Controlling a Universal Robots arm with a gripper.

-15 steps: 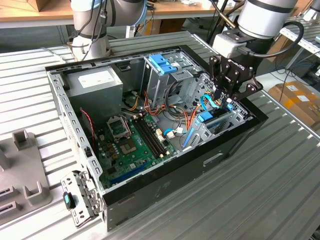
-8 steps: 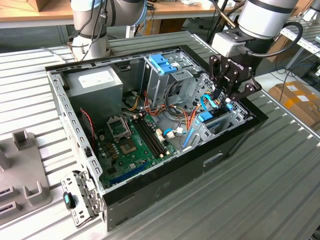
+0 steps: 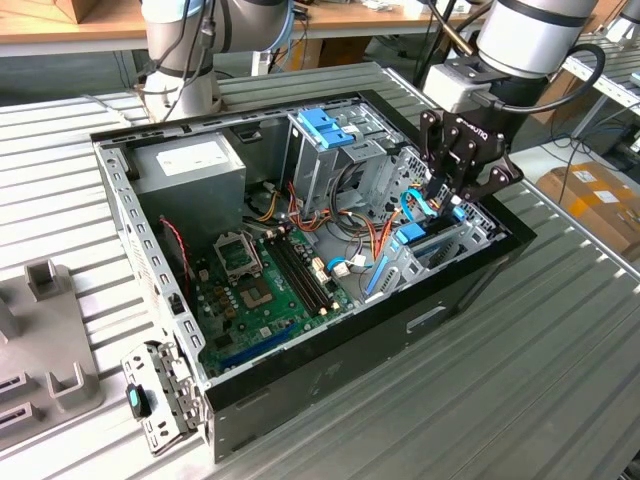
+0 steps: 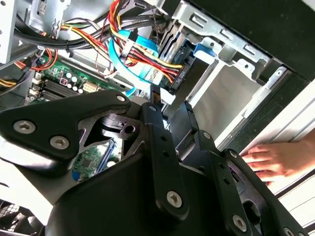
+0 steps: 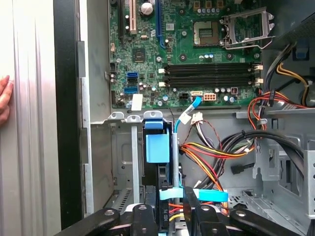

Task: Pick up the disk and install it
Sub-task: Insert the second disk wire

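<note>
Atop ribbed metal bench (image 3: 560, 350), inside open computer case (image 3: 350, 340), at the exterior view's right, clamps gripper (image 5: 172, 196) narrowly on the disk (image 5: 160, 147) standing edgewise in drive bay (image 5: 123, 142); likely stiff, weighty, shock-sensitive, best held by side rails.

The disk (image 5: 158, 147) stands edge-on in its bay in the first wrist view, so its face and label are hidden, and its lower end disappears behind the gripper (image 5: 170, 216) linkage at 6 o'clock. A hand (image 5: 5, 101) at 9 o'clock is cut off by the frame edge. In the exterior view, the fingertips are lost among cables.
</note>
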